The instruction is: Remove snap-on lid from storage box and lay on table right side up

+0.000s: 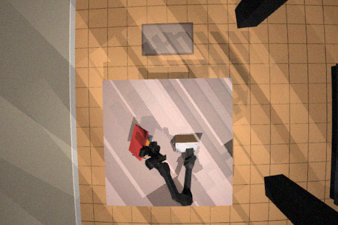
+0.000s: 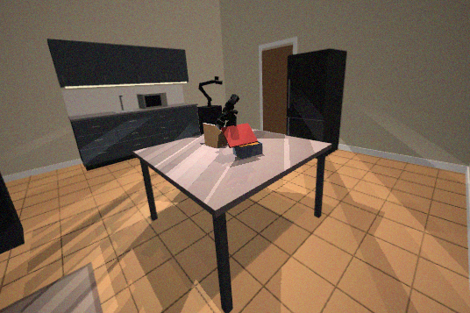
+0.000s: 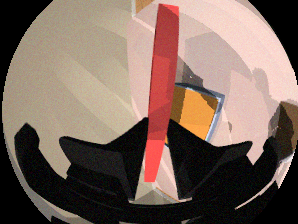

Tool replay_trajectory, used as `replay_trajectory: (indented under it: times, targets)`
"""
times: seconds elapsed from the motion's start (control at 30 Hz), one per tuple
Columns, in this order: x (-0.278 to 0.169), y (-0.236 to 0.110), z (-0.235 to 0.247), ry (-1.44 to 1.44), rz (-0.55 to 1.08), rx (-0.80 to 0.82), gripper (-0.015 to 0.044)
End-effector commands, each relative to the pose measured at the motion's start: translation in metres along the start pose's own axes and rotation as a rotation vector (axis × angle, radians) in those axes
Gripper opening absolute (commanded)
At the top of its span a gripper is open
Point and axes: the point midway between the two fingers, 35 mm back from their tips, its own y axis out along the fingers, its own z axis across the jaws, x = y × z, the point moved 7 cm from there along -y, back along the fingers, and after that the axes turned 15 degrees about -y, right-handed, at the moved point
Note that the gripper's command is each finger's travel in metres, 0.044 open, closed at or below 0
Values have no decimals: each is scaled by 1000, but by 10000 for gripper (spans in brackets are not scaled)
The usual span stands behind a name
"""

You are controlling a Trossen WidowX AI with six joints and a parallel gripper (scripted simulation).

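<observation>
The red lid [image 1: 137, 142] [image 2: 240, 135] [image 3: 164, 75] is held steeply tilted, off the box's rim as far as the views show; whether its lower edge touches the box I cannot tell. My gripper [image 1: 145, 150] [image 3: 157, 122] is shut on the lid's edge, with the lid standing between the two black fingers. In the exterior view the lid and arm hide the fingertips. The dark blue storage box [image 2: 249, 151] stands on the table below the lid, its orange inside showing in the wrist view [image 3: 197, 114]. From above, the lid covers most of the box.
A brown and white block [image 1: 186, 142] [image 2: 213, 136] stands on the table [image 1: 205, 104] [image 2: 210, 180] to the right of the box in the overhead view, close to the arm's base. My arm [image 1: 170, 181] bends across the near part of the table.
</observation>
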Motion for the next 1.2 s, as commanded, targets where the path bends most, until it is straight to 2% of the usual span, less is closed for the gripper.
replay_trajectory:
  times: [0.0, 1.17]
  targets:
    - [8, -2, -1, -7, -2, 9, 0]
    - [74, -10, -24, -10, -5, 9, 0]
